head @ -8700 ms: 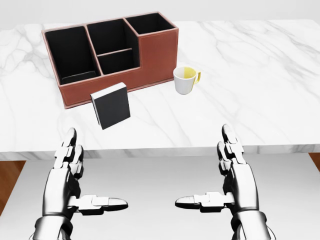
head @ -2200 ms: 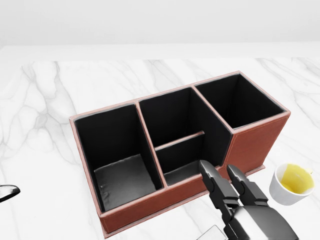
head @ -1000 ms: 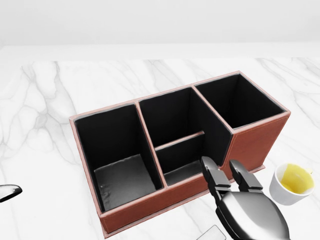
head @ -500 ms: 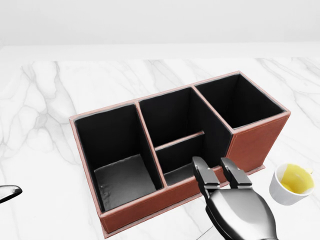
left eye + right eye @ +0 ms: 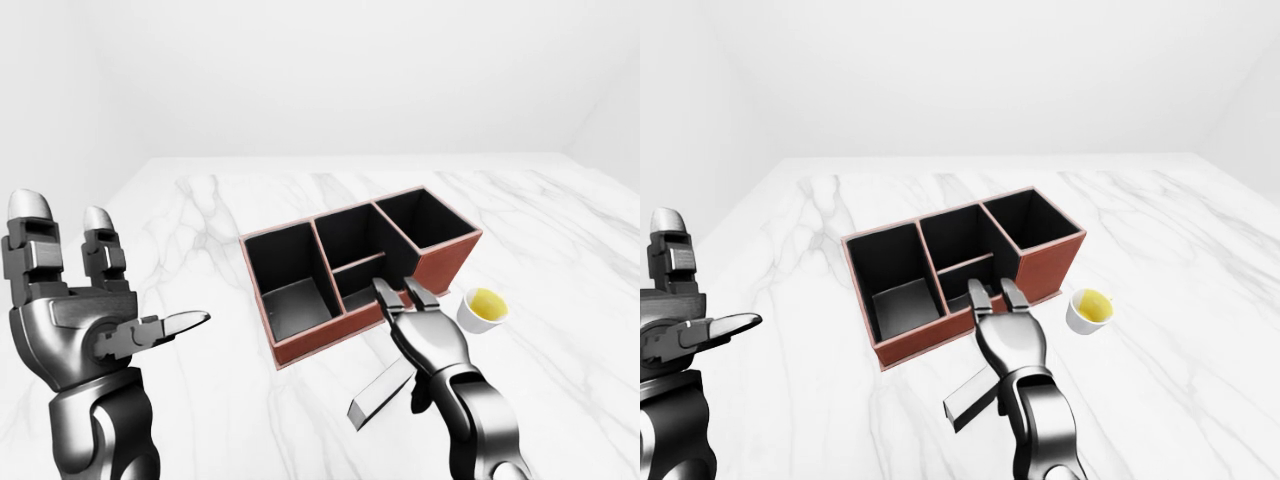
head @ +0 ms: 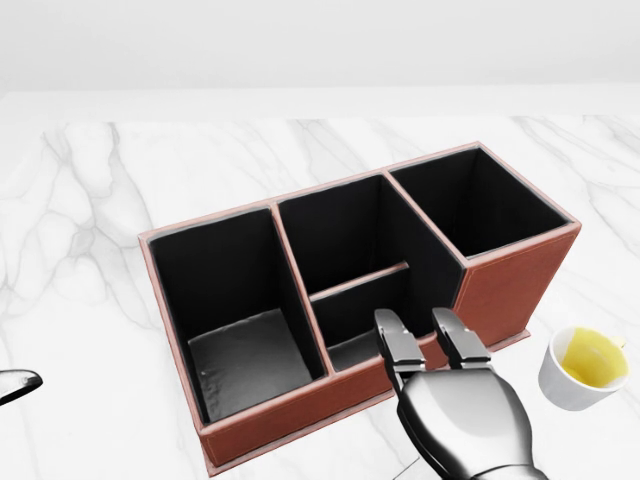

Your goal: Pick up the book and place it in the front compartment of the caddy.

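Note:
The brown caddy [image 6: 270,415] with black compartments stands on the white marble table [image 6: 100,200], filling the middle of the head view. My right hand [image 6: 425,338] reaches in from the bottom, its fingertips [image 6: 397,340] over the near wall of the low middle compartment [image 6: 355,350]. It holds nothing yet; beside it the dark book [image 5: 378,393] stands on the table, white page edge up, just short of the caddy's near wall. My left hand [image 5: 100,320] is raised at the left of the left-eye view, fingers spread and holding nothing.
A white cup [image 6: 588,366] with a yellow inside stands on the table just right of the caddy's near right corner, close to my right hand. The marble top stretches wide around the caddy.
My right hand, still empty, has slid left and up in the head view, onto the caddy's near wall. Much earlier the camera stood farther off and the book already stood on the table.

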Controlling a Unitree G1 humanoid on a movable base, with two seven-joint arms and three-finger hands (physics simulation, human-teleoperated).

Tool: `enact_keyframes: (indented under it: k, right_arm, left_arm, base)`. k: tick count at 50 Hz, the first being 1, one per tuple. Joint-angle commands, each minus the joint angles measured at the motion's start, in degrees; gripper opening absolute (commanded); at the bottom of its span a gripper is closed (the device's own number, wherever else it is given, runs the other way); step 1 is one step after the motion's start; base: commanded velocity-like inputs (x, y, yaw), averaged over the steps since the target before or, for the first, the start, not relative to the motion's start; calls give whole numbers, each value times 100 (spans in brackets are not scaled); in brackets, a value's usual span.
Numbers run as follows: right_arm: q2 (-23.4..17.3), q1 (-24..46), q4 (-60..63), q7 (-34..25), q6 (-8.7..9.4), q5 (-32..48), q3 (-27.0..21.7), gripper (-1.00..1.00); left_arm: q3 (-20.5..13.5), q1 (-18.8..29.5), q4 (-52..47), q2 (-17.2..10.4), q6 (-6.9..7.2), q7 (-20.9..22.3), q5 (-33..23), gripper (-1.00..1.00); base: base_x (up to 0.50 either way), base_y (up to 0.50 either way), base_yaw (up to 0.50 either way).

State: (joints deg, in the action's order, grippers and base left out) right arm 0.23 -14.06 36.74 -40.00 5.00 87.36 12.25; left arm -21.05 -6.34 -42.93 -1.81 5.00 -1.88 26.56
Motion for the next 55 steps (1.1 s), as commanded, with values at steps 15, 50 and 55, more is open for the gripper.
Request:
enact_keyframes:
  k: [15,50,55]
  right_arm:
    - [79,191,-408,0,0,213,284,100]
    - [-51,94,-984,0,0,-257,686,100]
    - [-107,32,-1085,0,0,-401,714,100]
  left_arm:
    - [70,21,170,21,0,-27,-69,100]
    - [-43,64,117,-27,0,-63,57,100]
    - [-32,65,131,-27,0,-64,53,100]
  base:
    - [0,0,0]
    - [0,0,0]
    - [0,0,0]
